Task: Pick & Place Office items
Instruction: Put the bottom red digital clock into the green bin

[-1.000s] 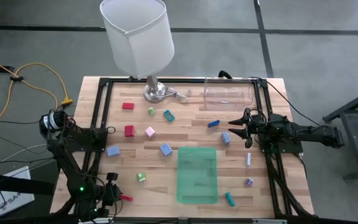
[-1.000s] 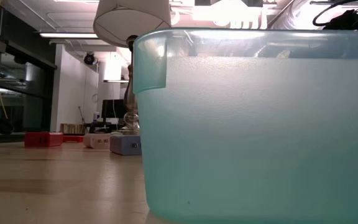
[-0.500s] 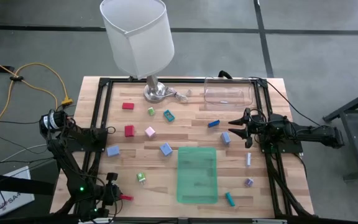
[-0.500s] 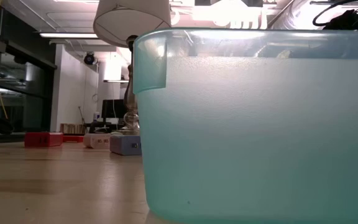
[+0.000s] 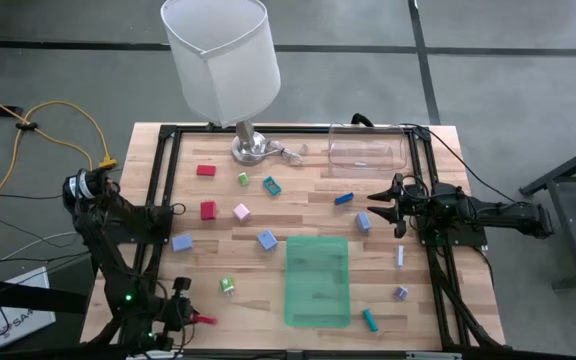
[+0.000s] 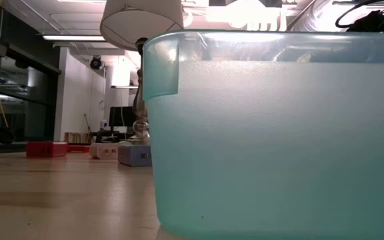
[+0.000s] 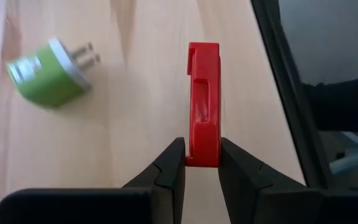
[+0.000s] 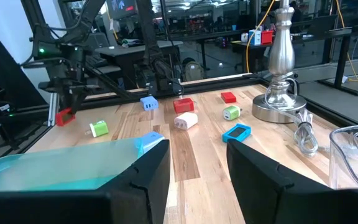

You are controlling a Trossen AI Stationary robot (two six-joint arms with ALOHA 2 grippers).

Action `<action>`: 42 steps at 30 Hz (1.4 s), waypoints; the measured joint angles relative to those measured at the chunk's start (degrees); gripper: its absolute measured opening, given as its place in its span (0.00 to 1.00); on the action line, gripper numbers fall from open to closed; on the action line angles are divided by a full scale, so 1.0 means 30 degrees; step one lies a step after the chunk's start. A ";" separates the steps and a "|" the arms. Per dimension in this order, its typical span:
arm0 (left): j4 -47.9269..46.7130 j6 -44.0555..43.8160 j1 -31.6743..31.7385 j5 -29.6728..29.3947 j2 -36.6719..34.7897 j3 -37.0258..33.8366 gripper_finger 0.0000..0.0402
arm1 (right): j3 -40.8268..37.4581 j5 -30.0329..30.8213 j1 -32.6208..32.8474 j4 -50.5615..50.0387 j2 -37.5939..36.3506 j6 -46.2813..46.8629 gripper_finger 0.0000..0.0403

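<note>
Now I've got the left tool [image 7: 196,163] low at the desk's [image 5: 268,262] near-left corner, arm folded back along the frame, pinching a red clip [image 7: 203,102] by its end; a green plug [image 7: 50,78] lies beside it. My right tool [image 5: 376,201] hangs over the right side, arm stretched in from the edge, fingers parted and holding nothing, near a blue block [image 5: 363,220] and the tray [image 5: 317,279].

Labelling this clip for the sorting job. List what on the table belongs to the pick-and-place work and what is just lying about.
Job things:
- red clip, pinched in the left gripper
- green plug-shaped piece
- red blocks
- pink block
- blue blocks
- teal pieces
- right gripper, empty

Lying about:
- lamp
- green tray
- clear container
</note>
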 joint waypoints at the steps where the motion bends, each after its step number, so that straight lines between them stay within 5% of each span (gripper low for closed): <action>1: 0.0147 0.0432 0.0315 -0.0003 -0.0207 0.0000 0.18 | -0.0003 0.0001 -0.0001 0.0000 0.0001 -0.0003 0.36; 8: 0.0393 0.4723 0.3764 0.0502 -0.1610 0.0696 0.18 | 0.0003 0.0000 0.0000 0.0000 0.0000 -0.0004 0.36; 22: 0.0569 1.3384 1.2859 0.5498 -0.1752 0.3038 0.18 | 0.0001 0.0000 -0.0006 0.0000 0.0002 -0.0004 0.36; 30: 0.3024 1.6992 1.6018 0.8187 -0.0886 0.3123 0.18 | 0.0000 0.0005 -0.0003 0.0000 0.0002 -0.0002 0.36; 42: 0.2339 1.9728 1.9282 1.0995 0.2443 0.6229 0.18 | 0.0003 0.0001 -0.0006 0.0000 0.0006 0.0000 0.36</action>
